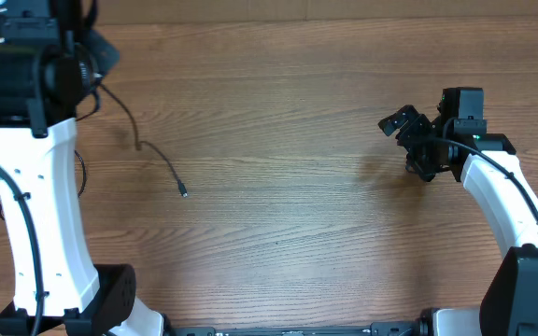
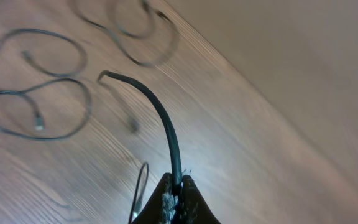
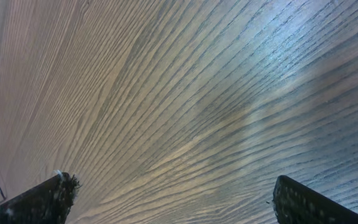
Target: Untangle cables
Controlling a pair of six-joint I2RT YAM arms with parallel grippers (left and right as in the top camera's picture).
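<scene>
In the left wrist view my left gripper is shut on a black cable, which arcs up from the jaws to a bent free end. Below it on the wood lie more of the cables: a double loop with small plugs at the left, and a blurred curl further away. In the overhead view a thin cord runs down-right from the left arm and ends in a small plug. My right gripper hangs at the right side, open, with only bare wood between its fingers.
The left arm's white link and black wrist cover the table's left side and hide most of the cables from above. A thin dark wire passes beside the left jaws. The wooden table stretches between the arms.
</scene>
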